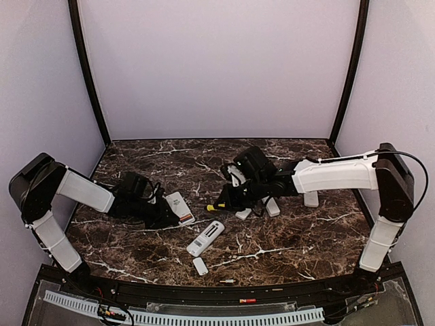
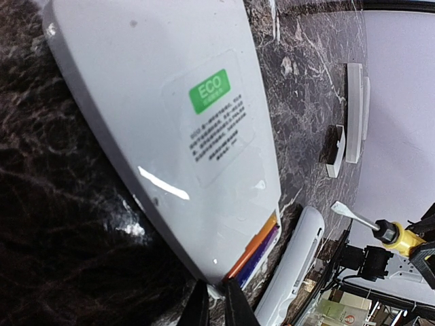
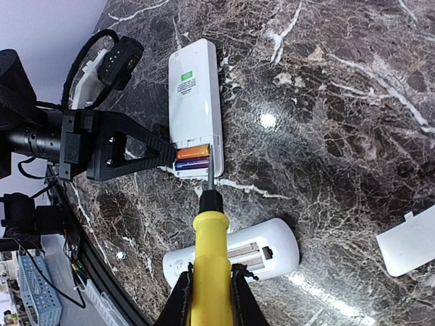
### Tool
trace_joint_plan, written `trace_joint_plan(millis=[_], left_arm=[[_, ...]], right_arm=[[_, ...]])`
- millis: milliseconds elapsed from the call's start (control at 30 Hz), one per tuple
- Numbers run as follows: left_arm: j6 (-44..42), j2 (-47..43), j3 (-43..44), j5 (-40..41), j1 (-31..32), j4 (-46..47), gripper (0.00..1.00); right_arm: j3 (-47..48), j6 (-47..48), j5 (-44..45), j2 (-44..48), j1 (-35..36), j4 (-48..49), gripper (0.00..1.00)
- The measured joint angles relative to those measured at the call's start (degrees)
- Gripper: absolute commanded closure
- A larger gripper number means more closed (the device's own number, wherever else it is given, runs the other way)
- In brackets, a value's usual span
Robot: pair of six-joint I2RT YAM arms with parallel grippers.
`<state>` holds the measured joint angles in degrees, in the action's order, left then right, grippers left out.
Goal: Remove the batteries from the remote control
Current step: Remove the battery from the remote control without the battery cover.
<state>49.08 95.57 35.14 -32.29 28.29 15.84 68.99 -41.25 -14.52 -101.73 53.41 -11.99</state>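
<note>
Right gripper (image 3: 209, 288) clamps screwdriver (image 3: 211, 231) — tip partly covering the batteries (image 3: 192, 157).

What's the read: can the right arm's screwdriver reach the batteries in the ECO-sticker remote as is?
Probably yes. The batteries lie exposed at the open end of the remote, and the screwdriver in the right gripper has its tip still short of them. The left gripper sits beside the remote, not over them.

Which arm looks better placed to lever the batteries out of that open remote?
Right. The right gripper holds the screwdriver, tip still short of the batteries exposed in the remote. The left gripper pinches the remote's end, apparently steadying it.
</note>
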Motion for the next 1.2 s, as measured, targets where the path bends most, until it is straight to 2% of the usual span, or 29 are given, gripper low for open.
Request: trace_joint_plan(millis=[133,200,300,367,600,833,1200], left_arm=[[0.0,0.0,0.0,0.0,0.0,0.0,0.91],[0.0,0.0,0.1,0.0,0.0,-0.1,0.85],[-0.3,0.0,0.2,-0.1,0.2,0.1,0.71],[-0.6,0.0,0.6,-0.1,0.4,0.1,0.68],[-1.5,0.0,1.7,1.2,0.5,-1.7,0.66],[-2.2,-1.1,2.1,3.1,-0.1,-3.5,0.59],[-2.4,-1.3,2.1,4.1,-1.5,-3.6,0.64]], right_arm=[[2.7,2.8,1.8,-1.3,0.6,-1.9,1.0],[3.3,3.7,2.4,-2.0,1.0,-2.2,1.0],[3.7,4.6,2.6,-2.9,1.5,-2.5,1.0],[3.9,4.9,2.6,-3.4,1.6,-2.9,1.0],[4.6,5.7,2.8,-4.3,1.7,-3.8,1.0],[5.5,6.6,3.1,-4.5,1.7,-4.1,1.0],[7.8,7.8,3.8,-7.3,1.7,-4.4,1.0]])
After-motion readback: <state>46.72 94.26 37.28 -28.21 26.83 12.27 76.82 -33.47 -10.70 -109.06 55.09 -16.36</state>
